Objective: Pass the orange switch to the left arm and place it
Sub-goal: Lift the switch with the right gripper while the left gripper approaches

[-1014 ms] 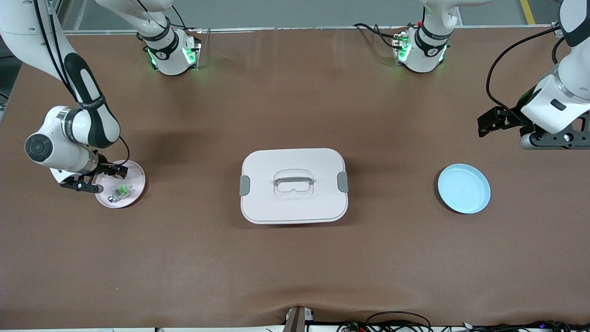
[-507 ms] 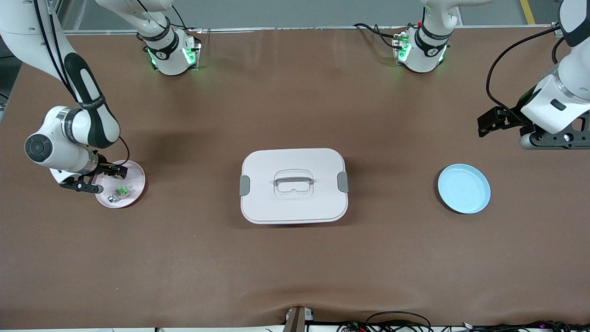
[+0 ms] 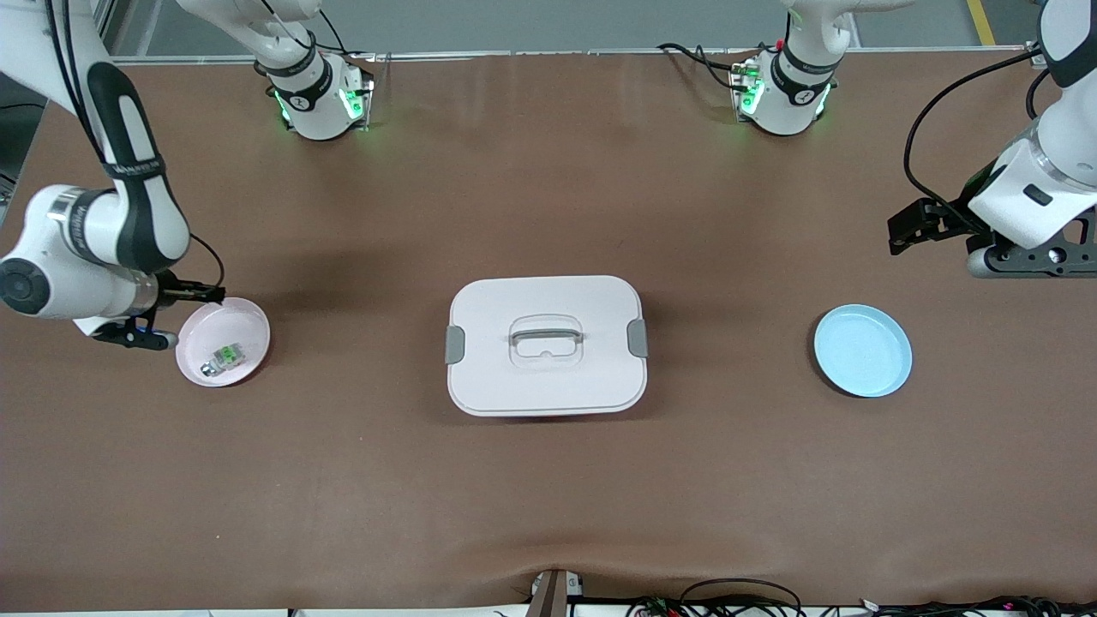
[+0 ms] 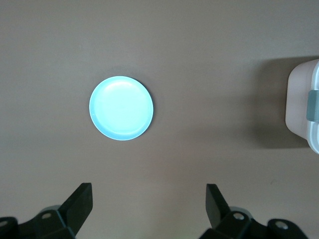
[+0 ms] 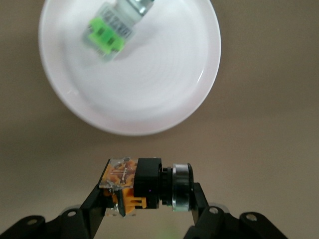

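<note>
The orange switch (image 5: pixel 144 189), a small black block with an orange part and a metal ring, is clamped between the fingers of my right gripper (image 5: pixel 149 196). That gripper (image 3: pixel 137 337) hangs just off the rim of the pink plate (image 3: pixel 244 321), toward the right arm's end of the table; the arm hides the switch in the front view. The white box (image 3: pixel 546 344) with grey latches sits mid-table. My left gripper (image 4: pixel 148 194) is open and empty, held high over bare table at the left arm's end (image 3: pixel 1033 261).
A clear-grey component with a green part (image 3: pixel 224 356) lies in the pink plate (image 5: pixel 164 89). An empty light-blue plate (image 3: pixel 862 350) sits between the box and the left arm's end, also seen in the left wrist view (image 4: pixel 121 108). Cables run along the table's front edge.
The right arm has risen and drawn off the pink plate toward its own end of the table, carrying the switch. The left arm has stayed where it was.
</note>
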